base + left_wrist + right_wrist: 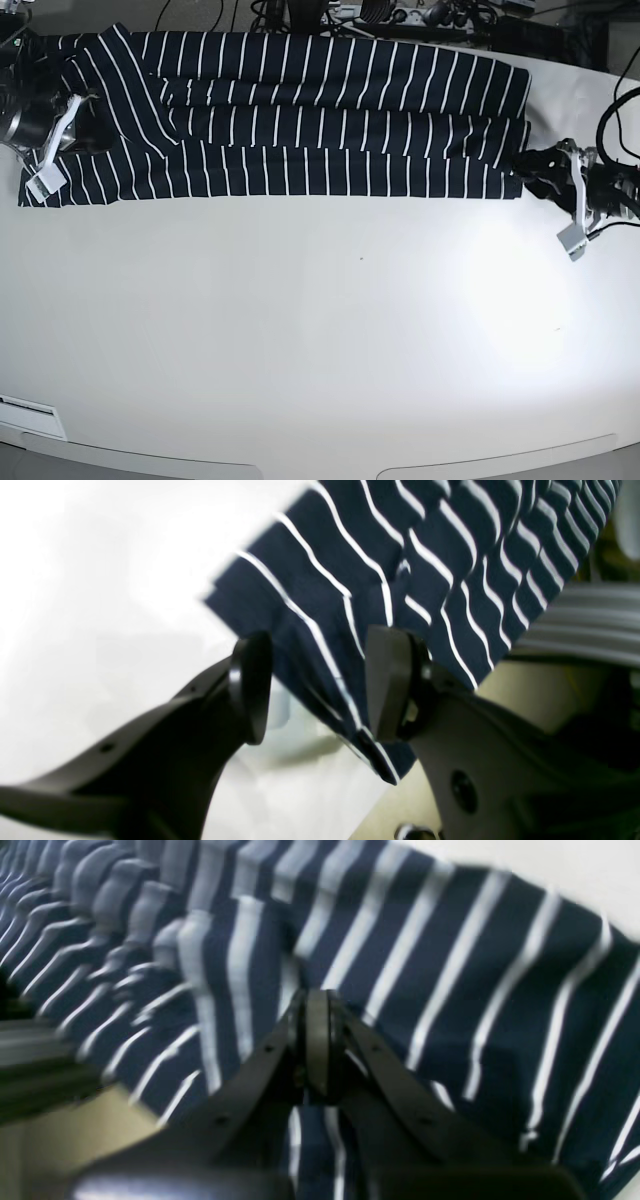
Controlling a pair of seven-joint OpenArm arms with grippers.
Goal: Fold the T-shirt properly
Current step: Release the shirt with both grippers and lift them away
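Both ends: left gripper (pixel 320 685) jaws spread over T-shirt (pixel 300 110); right gripper (pixel 316 1040) jaws clenched.

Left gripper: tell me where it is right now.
In the base view the left gripper sits at the right side of the table, at the right end of the T-shirt; its open jaws straddle that edge.

Surface: a broad white, smooth-topped table (pixel 320 340) with a curved near edge, filling most of the base view.
Lying on it: a large dark navy T-shirt (pixel 300 120) of soft fabric with thin white stripes, spread in a long band along the table's far edge.
Cloth shape: folded lengthwise into layers, flat with small wrinkles, its ends close to the table's two sides.
Near part of the surface: bare white, a bright glare patch toward the right.
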